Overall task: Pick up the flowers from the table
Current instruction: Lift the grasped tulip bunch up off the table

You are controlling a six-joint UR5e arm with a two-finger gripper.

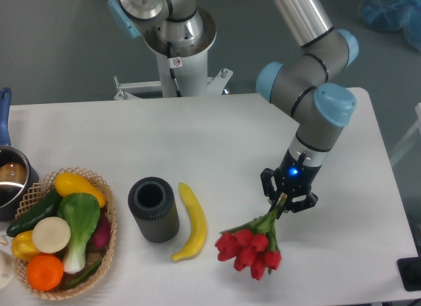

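The flowers (249,247) are a bunch of red tulips with green leaves and stems, hanging heads-down toward the front of the white table (217,141). My gripper (285,202) is shut on the green stems at their upper end, right of the table's middle. The red heads look raised a little off the tabletop; whether they touch it I cannot tell. The stem ends are hidden inside the fingers.
A yellow banana (191,221) lies left of the flowers, beside a dark grey upright cylinder (152,208). A wicker basket (105,210) of vegetables and fruit sits at the front left, with a pot (13,181) behind it. The arm's base (177,36) stands behind the table.
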